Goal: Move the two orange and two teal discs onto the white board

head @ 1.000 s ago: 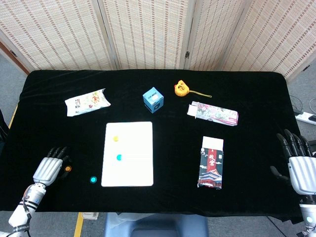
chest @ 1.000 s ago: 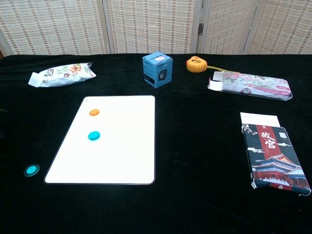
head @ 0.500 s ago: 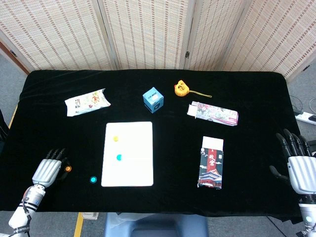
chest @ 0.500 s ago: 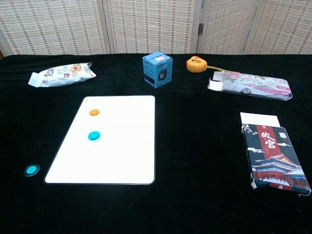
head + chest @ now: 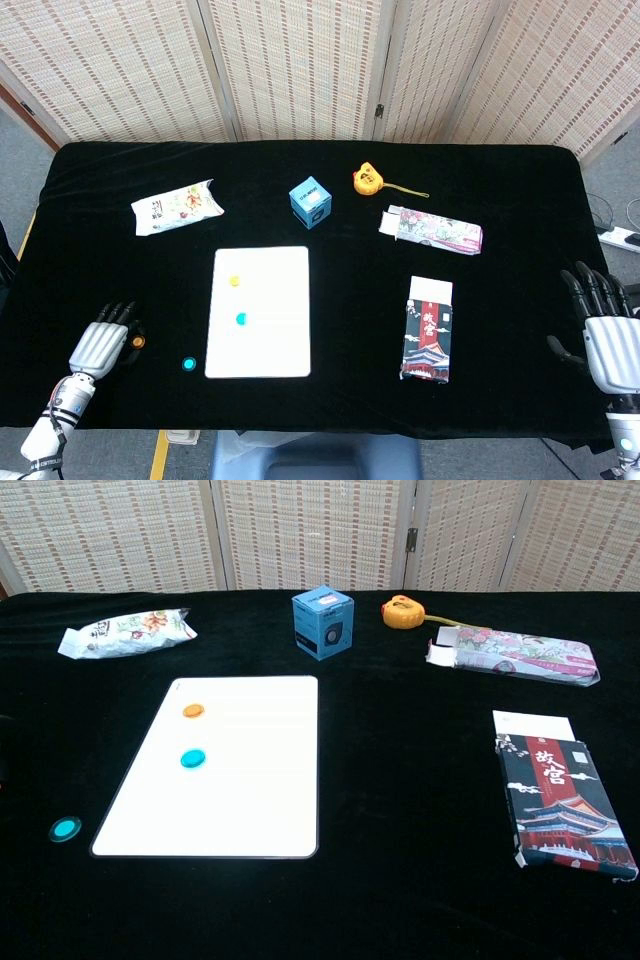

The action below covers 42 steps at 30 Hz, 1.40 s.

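**Two discs on the board, two off it; both hands empty**

From my station I find the white board flat on the black table, with one orange disc and one teal disc lying on it, the orange one nearer the far edge.

A second teal disc lies on the cloth just off the board's near left corner; both views show it.

The second orange disc appears in the head view only, further left on the cloth, right beside the fingertips of the left hand. I cannot tell whether they touch. The chest view cuts off short of it.

Both hands are likewise visible in the head view alone. The left hand lies low at the near left of the table, back upward, fingers extended and holding nothing. The right hand is at the table's right edge, fingers spread, also empty.

Other items on the table:
- a snack packet at far left;
- a blue box behind the board;
- a yellow tape measure just right of the box;
- a floral carton further right, its end flap open, which the chest view shows more plainly;
- a dark printed box at near right.
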Motion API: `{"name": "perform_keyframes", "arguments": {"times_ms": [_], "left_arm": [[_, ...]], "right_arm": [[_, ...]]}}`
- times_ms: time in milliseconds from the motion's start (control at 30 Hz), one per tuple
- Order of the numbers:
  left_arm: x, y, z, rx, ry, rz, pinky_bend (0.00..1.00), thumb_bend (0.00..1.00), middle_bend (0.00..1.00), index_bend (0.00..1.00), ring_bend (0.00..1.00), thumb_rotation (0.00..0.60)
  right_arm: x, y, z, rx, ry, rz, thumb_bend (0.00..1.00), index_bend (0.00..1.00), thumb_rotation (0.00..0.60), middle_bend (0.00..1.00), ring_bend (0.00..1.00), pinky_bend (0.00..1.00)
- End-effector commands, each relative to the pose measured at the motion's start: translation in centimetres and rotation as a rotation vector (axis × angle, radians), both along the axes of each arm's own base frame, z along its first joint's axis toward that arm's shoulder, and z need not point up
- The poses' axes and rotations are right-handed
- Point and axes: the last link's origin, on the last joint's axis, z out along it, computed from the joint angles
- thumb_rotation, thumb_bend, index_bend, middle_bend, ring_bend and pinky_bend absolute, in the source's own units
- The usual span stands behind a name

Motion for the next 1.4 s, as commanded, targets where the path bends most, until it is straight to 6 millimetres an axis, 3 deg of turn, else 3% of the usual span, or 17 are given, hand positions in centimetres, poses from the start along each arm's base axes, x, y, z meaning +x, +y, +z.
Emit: {"name": "perform_keyframes", "arguments": {"times_ms": [33,433,600,967,1133,1400], "left_arm": [[0.0,0.1,0.0,0.0,0.002,0.003,0.0,0.42,0.09,0.45,0.0,0.6],[0.4,0.5,0.5,0.009,-0.004,-0.013,0.0,0.42,0.09,0.51,0.0,0.6],[1.9,1.7,1.2,0.009,0.0,-0.062,0.0,0.43,0.09,0.51,0.0,0.6],[10.8,7.7,0.8,-0.017,-0.089,-0.23,0.0,0.44,0.09,0.5,0.0,0.6],[14.7,10.3,-1.0,-0.054,-0.109,-0.268,0.0,0.44,0.09,0.5,0.0,0.6],[19.1,13.2,-4.2,-0.116,-0.084,-0.279,0.0,0.44,0.09,0.5,0.0,0.6]], "right_arm": [[0.0,0.0,0.0,0.0,0.0,-0.002,0.27,0.0,0.6,0.0,0.0,0.0],[0.0,0.1,0.0,-0.001,-0.001,-0.002,0.27,0.0,0.6,0.0,0.0,0.0],[0.0,0.1,0.0,-0.002,-0.002,0.0,0.27,0.0,0.6,0.0,0.0,0.0],[-0.4,0.0,0.1,-0.002,-0.005,-0.01,0.27,0.0,0.6,0.0,0.0,0.0],[-0.7,0.1,0.2,-0.009,-0.004,-0.023,0.27,0.0,0.6,0.0,0.0,0.0],[-0.7,0.1,0.2,-0.009,0.002,-0.03,0.27,0.0,0.6,0.0,0.0,0.0]]}}
